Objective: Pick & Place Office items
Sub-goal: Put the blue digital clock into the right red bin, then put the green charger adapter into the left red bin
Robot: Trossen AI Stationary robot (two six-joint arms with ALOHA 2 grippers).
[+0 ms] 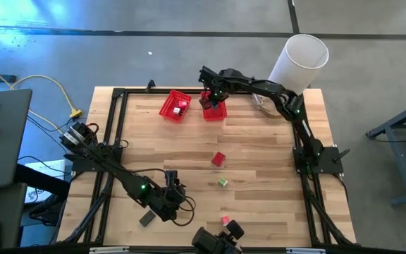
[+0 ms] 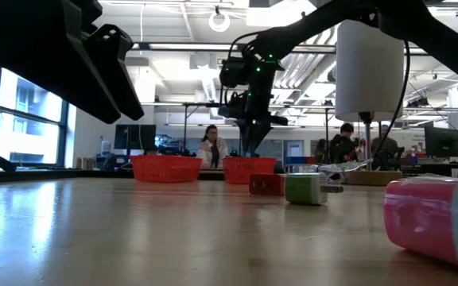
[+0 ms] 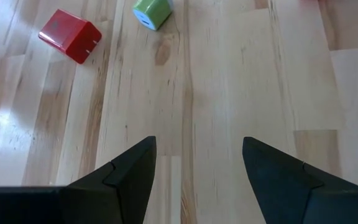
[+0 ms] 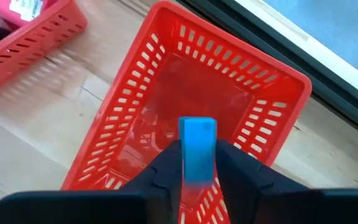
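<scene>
My right gripper point(image 1: 212, 97) hangs over the right one of two red mesh baskets point(image 4: 253, 74) at the table's far edge, opening to let go of a small blue block point(image 4: 197, 146). The left basket point(image 1: 175, 106) holds a few small items. A red block point(image 1: 218, 159) and a green block point(image 1: 222, 182) lie mid-table. A pink block point(image 1: 225, 221) and a dark grey block point(image 1: 146, 219) lie near the front edge. My left gripper point(image 1: 173, 187) hovers open above bare wood at the near left, with the red block point(image 3: 70, 35) and the green block point(image 3: 151, 12) ahead of it. My right gripper is letting the blue block go from between its two fingers. The fingers come from above, pointing steeply down. The block's free end sticks out past the fingertips, lifted clear over the inside of the basket.
A big white cylinder point(image 1: 300, 62) stands at the far right corner behind my right arm. A black frame point(image 1: 111, 127) runs round the wooden table. Bare wood lies between the baskets and the loose blocks. People sit in the room beyond the table point(image 2: 211, 147).
</scene>
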